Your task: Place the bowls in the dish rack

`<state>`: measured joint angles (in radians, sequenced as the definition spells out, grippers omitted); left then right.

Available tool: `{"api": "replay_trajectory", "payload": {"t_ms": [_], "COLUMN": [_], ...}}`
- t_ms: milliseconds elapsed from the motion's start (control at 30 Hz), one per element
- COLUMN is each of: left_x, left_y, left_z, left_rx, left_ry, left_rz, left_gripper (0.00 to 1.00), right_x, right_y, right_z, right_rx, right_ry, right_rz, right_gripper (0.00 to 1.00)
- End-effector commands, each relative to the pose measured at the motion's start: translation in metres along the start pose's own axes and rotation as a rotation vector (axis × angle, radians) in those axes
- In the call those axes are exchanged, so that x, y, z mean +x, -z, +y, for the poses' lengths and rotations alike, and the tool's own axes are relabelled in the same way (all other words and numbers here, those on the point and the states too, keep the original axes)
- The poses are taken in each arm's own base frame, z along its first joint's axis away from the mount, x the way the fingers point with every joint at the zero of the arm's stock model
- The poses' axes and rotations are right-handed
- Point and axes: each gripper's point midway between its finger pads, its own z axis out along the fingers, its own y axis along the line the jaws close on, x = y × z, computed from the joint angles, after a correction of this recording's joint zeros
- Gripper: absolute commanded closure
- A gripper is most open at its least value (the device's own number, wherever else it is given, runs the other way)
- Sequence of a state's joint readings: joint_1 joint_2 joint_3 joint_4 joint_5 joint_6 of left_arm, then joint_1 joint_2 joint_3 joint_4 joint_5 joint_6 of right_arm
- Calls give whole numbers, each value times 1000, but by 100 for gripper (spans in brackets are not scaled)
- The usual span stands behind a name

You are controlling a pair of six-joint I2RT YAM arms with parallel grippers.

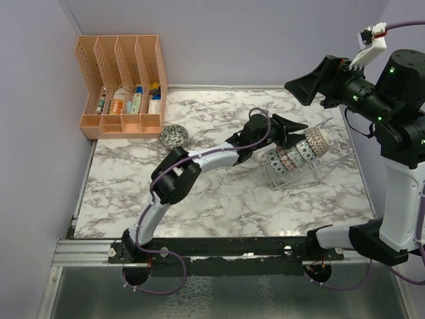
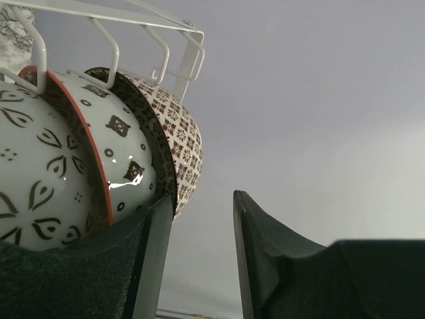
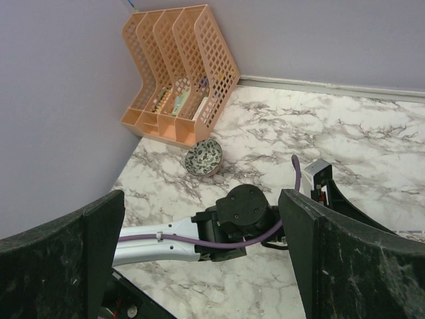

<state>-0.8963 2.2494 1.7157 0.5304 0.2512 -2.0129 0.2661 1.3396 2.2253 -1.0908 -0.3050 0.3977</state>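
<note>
**Bowls on edge in the rack, one bowl loose on the marble**

Overhead view: from its base at the bottom edge, the left arm (image 1: 174,181) reaches diagonally up and right across the marble tabletop (image 1: 219,206). The left gripper (image 1: 292,133) sits at the left end of the clear dish rack (image 1: 329,163), right of centre. Its fingers are spread and nothing is between them. A row of patterned bowls (image 1: 297,154) stands on edge in the rack slots.

Left wrist view: the left gripper (image 2: 199,199) frames only bare wall. Its left-hand finger (image 2: 149,266) is just beside the rim of the red-lattice bowl (image 2: 184,143); whether they touch cannot be told. Packed behind that bowl, toward the left edge, are a bowl with dark square motifs (image 2: 126,143) and a red rim and a leaf-patterned bowl (image 2: 33,166). All three sit under the rack wires (image 2: 113,41).

Farther back, left of centre, a grey-green bowl (image 1: 174,136) rests upright on the marble, well apart from the rack and near the peach file organizer (image 1: 123,86) in the upper left corner.

The right gripper (image 1: 302,86) hangs raised at the upper right. In its wrist view the right gripper (image 3: 199,196) is wide apart and empty, looking down on the grey-green bowl (image 3: 204,157) and the organizer (image 3: 179,80).
</note>
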Motion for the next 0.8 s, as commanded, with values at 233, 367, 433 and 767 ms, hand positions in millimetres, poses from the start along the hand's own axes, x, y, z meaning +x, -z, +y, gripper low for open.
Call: {"api": "replay_trajectory", "payload": {"t_ms": [233,367,433,767], "left_x": [16,1,-5,-101], "left_y": [38,67,79,174], "left_z": [-32,-24,-26,-36], "left_rx": [-9,-37,-41,-326], "left_ry": [-118,-149,-173,-619], "left_rz": [30,-29,-48,-344], "left_gripper": [52,49,49,43], "right_x": [-9,-7,-7,-11], "right_y": [9,10,11,15], "right_z": [10,15,16,31], "right_rx": [-44,-72,-78,-147], "right_ry": [14,12,15,25], "right_rz": [-44,-39,-41,-37], "right_gripper": [1,1,0,1]}}
